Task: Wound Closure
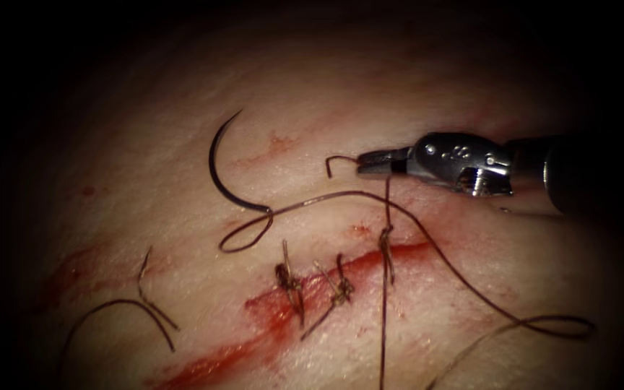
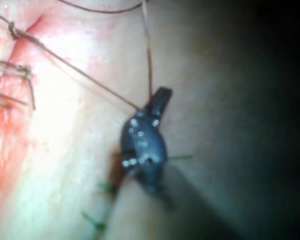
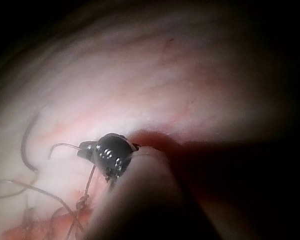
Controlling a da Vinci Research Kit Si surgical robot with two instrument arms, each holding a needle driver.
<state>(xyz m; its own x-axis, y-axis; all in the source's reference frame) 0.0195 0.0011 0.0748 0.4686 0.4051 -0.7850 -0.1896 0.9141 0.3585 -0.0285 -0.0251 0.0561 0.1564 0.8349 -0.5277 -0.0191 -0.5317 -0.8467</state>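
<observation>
Dark curved needle [image 1: 219, 167] lies free on tissue [image 1: 146, 108], left of the cut [image 1: 370, 260], long axis roughly upright, not in tissue. Thread [image 1: 427, 238] runs right. Right hand [image 1: 365, 163], nearest tool, is clamped on a thread end above the rightmost knot [image 1: 386, 235].

The right tool [image 1: 370, 163] reaches in from the right above the cut [image 1: 312, 303], its fingers [image 1: 383, 156] pinched on the thread [image 1: 386, 198] near a short curled end. From there the thread drops straight to a knot at the cut. The needle [image 1: 219, 167] lies loose on the tissue [image 1: 146, 130] to the left of the tool, held by nothing and not in the flesh, its thread looping below it. Two finished stitches [image 1: 312, 285] cross the cut. Red fluid [image 1: 218, 365] runs along it. A cut piece of thread [image 1: 154, 303] lies at the far left.
</observation>
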